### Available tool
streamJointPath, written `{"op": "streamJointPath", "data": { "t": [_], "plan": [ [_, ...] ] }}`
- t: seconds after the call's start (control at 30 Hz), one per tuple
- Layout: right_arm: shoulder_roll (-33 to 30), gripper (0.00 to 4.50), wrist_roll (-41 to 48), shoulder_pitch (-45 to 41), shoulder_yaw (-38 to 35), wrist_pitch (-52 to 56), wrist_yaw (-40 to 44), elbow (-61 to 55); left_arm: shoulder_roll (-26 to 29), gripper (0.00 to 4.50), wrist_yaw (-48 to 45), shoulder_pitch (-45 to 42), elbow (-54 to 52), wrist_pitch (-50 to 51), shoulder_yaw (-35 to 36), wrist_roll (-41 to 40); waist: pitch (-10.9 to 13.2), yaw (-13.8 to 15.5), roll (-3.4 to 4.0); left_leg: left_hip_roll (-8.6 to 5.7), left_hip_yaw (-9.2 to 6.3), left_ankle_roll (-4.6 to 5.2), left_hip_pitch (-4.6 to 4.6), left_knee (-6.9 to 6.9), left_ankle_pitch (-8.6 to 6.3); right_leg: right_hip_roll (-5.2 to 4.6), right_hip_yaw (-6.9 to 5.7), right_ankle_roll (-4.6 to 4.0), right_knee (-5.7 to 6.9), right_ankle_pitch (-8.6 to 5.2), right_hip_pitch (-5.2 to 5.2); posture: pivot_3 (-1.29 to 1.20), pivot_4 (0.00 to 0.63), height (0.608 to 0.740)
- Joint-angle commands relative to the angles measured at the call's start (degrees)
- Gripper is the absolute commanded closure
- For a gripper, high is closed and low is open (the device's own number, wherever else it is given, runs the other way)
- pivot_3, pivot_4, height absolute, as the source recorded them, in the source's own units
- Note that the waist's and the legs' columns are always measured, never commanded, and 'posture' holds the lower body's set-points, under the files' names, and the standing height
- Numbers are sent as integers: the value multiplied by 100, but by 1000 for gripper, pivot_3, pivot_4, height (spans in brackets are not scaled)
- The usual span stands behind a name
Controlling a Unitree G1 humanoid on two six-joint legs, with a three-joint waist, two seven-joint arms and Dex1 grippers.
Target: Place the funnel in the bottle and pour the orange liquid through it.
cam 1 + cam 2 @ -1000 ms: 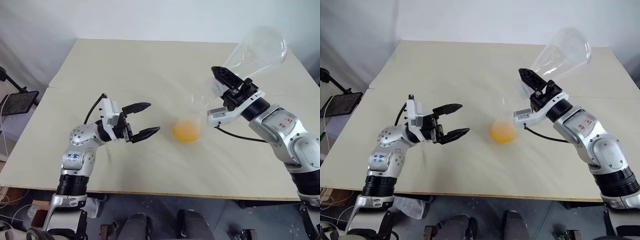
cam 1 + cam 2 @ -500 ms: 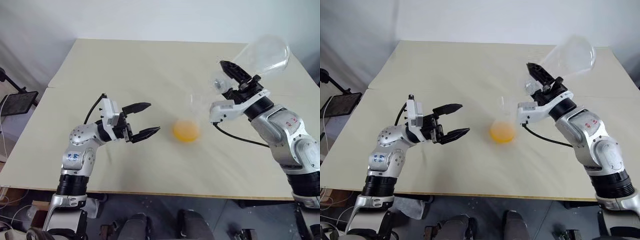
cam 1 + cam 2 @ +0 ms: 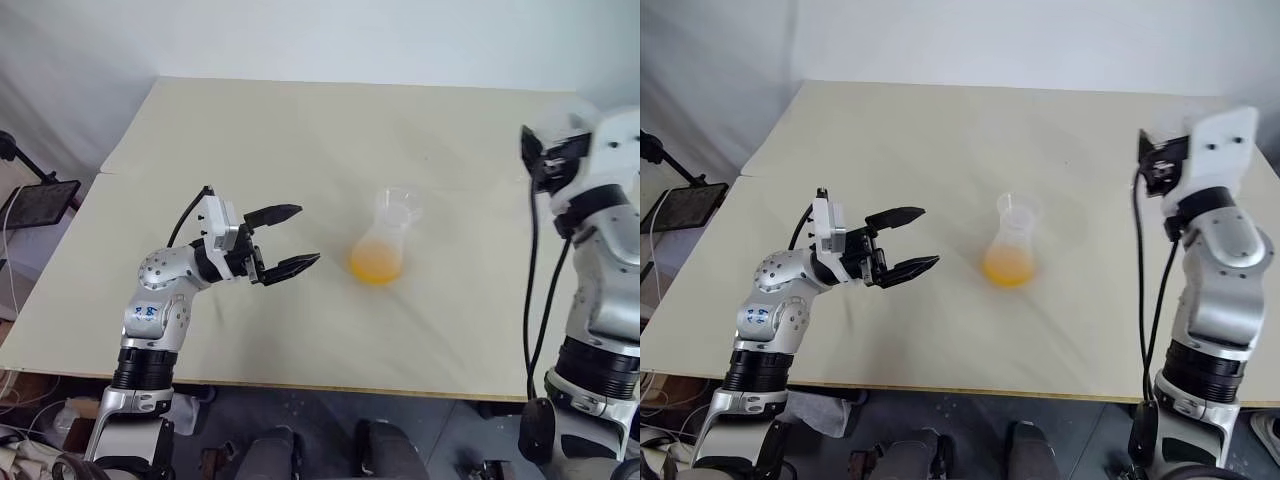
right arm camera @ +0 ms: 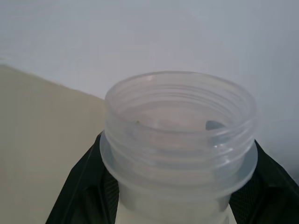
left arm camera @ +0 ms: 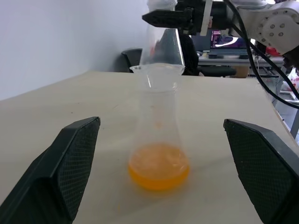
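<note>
I've swung my right gripper (image 4: 173, 205), clamped on the emptied flask (image 4: 180, 135), away to the side, leaving the orange liquid (image 3: 375, 264) in the funnel-topped bottle (image 3: 382, 240) mid-table, left gripper (image 3: 290, 240) spread.

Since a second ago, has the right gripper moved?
Yes. The right gripper, clamping the clear flask, swung right, away from the bottle.
</note>
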Motion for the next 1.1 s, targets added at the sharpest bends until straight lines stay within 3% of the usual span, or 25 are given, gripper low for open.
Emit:
{"op": "streamJointPath", "data": {
  "t": [0.03, 0.37, 0.57, 0.97, 1.1],
  "plan": [
    [-155, 2034, 317, 165, -422, -32, -210, 325, 0, 0, -32, -141, -69, -81, -16, -15, 0, -4, 0, -1, 1, 0, 0, -1, 0, 0, 0, 0, 0, 0, 0, 0, 150, 740],
    [-477, 2034, 1169, 320, -621, -769, 143, 1731, -19, 0, -73, -288, 73, -112, -55, 1, 0, -22, 1, 3, 23, 1, 6, -7, 0, 2, 1, 0, 1, 0, -6, 0, 150, 740],
    [-635, 44, 1469, 465, -594, -865, 182, 1496, 57, 0, -65, -243, 22, -73, -26, -15, 0, -10, 1, 4, 21, 1, 4, -6, 1, -4, 3, 0, 0, 0, -6, 0, 150, 740],
    [-1492, 44, 2578, 1813, -1144, -87, 984, 558, 291, 0, -117, 10, -6, -46, 88, -61, 0, 16, 0, 4, 13, 2, 3, -5, 0, -10, 16, 0, -4, 0, 0, 0, 150, 740],
    [-1684, 44, 2856, 3068, -1546, -441, 2145, 388, 582, 0, -220, 367, 1, 23, 217, -62, 0, 28, 0, 6, 10, 3, 3, -6, 0, -11, 22, 0, -9, 0, 3, 0, 150, 740]
  ]
}}
